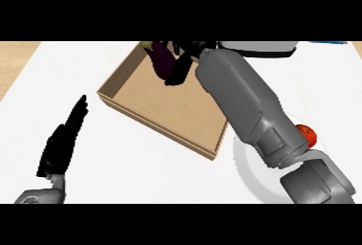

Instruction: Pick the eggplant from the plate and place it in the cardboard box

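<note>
We see the dark purple eggplant (161,60) over the far corner of the cardboard box (127,112), partly hidden by our right hand (181,64), whose black fingers curl round it. The white plate (247,167) lies mostly behind our forearm, a red tomato (308,135) peeking out. Our left hand (62,141) rests flat, fingers straight.

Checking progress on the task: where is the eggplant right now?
In the head view, the eggplant is top centre, held by the right hand over the cardboard box's far end.
</note>
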You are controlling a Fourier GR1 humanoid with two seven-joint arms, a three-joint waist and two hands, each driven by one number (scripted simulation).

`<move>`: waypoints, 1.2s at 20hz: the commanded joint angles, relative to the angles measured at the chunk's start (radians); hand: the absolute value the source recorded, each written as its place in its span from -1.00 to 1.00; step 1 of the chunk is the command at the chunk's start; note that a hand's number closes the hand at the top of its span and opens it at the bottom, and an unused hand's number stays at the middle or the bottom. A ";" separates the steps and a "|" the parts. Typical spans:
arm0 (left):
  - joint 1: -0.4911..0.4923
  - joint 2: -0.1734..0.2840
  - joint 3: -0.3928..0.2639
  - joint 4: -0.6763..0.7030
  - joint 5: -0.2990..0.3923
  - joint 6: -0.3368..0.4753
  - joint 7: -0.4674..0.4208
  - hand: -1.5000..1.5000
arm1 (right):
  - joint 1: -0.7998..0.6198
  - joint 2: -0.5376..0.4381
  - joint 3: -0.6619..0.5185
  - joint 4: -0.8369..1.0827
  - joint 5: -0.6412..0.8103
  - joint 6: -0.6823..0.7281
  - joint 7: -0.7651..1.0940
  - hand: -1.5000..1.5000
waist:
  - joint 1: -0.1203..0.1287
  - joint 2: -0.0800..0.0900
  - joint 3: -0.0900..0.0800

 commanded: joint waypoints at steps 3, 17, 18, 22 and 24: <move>-0.089 0.024 0.019 -0.004 0.007 -0.024 0.074 0.00 | 0.021 0.005 0.074 0.083 -0.103 -0.091 -0.028 -1.00 | 0.022 0.004 0.000; 0.006 0.004 0.023 0.004 0.006 -0.010 0.009 0.00 | 0.000 -0.016 -0.275 0.099 -0.460 -0.181 -0.125 -1.00 | -0.009 0.005 0.002; -0.003 0.009 0.025 0.036 0.005 -0.015 -0.029 0.00 | -0.026 -0.059 -0.308 0.100 -0.492 -0.126 -0.127 -1.00 | -0.007 0.011 0.001; -0.009 -0.005 0.013 -0.002 -0.013 0.007 -0.003 0.00 | -0.035 -0.188 -0.371 0.138 -0.529 -0.099 -0.132 -1.00 | -0.001 0.012 0.002; 0.001 -0.013 -0.009 -0.030 -0.023 0.003 0.021 0.00 | 0.016 -0.210 -0.379 0.158 -0.520 -0.165 -0.173 -1.00 | -0.003 0.011 0.002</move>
